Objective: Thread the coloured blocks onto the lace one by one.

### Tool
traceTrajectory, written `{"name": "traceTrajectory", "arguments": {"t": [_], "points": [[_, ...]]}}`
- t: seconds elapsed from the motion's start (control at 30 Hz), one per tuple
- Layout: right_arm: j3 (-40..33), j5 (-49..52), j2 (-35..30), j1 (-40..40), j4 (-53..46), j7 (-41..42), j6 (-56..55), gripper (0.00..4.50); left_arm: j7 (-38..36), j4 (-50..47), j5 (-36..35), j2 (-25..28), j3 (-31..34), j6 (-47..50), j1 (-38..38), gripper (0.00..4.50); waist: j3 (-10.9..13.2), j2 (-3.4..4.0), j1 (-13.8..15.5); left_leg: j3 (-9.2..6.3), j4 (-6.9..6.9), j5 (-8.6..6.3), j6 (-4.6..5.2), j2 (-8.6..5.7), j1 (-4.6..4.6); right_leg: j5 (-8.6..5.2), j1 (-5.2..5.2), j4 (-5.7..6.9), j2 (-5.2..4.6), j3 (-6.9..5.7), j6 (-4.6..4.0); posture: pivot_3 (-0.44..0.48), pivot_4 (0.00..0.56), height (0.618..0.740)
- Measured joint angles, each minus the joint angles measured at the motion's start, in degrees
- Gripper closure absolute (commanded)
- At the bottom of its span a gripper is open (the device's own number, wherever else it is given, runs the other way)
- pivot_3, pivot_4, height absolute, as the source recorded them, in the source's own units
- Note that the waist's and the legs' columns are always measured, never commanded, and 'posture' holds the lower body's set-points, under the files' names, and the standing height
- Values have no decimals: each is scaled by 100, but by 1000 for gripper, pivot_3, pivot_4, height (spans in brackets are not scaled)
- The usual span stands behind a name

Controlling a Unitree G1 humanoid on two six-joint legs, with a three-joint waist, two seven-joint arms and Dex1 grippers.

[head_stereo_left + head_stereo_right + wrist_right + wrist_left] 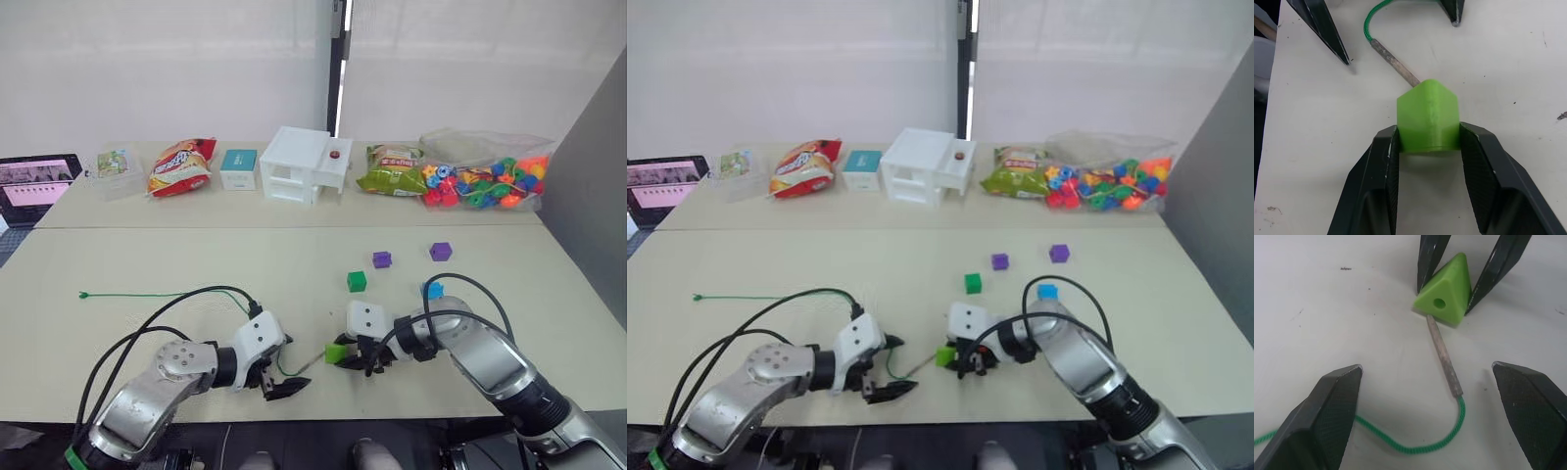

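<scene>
Pinched in my right gripper point(1427, 142), the lime green block point(1427, 117) touches the lace's tip point(1444, 357), which lies between my wide-open left gripper point(1442, 396) fingers.

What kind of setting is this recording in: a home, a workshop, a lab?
Probably a lab or test room set up for robot trials. Plain pale tables stand against white curtains, with a row of props along the back: a snack bag, a white drawer cabinet and a bag of beads.

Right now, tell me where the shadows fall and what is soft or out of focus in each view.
Left wrist view: the lime block and the lace tip are sharp; the left gripper fingers nearest the lens look softer; faint shadow beside the tip. Right wrist view: the right gripper casts a soft shadow under the block. Eye views: even light, soft shadows beneath both arms on the table.
</scene>
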Motion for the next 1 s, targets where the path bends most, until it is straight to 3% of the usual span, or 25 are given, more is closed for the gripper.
{"name": "traceTrajectory", "arguments": {"t": [0.07, 0.1, 0.5, 0.73, 1.0], "points": [[3, 4, -14, 0, -10, 5, 19, 3191, 84, 7, 187, 7, -141, -126, 0, 29, -2, 3, 4, 0, 0, 0, 0, -1, 1, 0, 1, 0, -1, 0, 0, 0, 150, 740], [5, 6, -30, -1, -19, 10, 28, 3191, 109, 7, 222, 8, -180, -152, 0, 289, -3, 3, 9, 0, 0, 0, 0, -1, 1, 0, 2, -1, -1, 0, 0, 0, 150, 740], [130, 5, -55, -115, -20, 4, 55, 3191, 21, 239, 418, 216, -265, -467, -118, 4117, -6, 3, 0, 0, -3, 0, 0, 0, 2, 0, 1, -2, 0, -1, 0, 0, 150, 740], [138, 4, 18, -154, 52, -74, 50, 3191, -466, 608, 189, 311, -139, -572, -477, 4117, -5, 2, -8, 0, -2, 0, 0, 0, -2, 0, -4, -1, 1, -2, 0, 0, 150, 740], [181, -17, 150, -211, 136, -166, 14, 3191, -1656, 624, -531, 1078, -68, 257, -1638, 4117, -4, 0, -42, 0, -2, 0, 0, 1, -5, 0, -9, 3, 4, -2, 0, 0, 150, 740]]}}
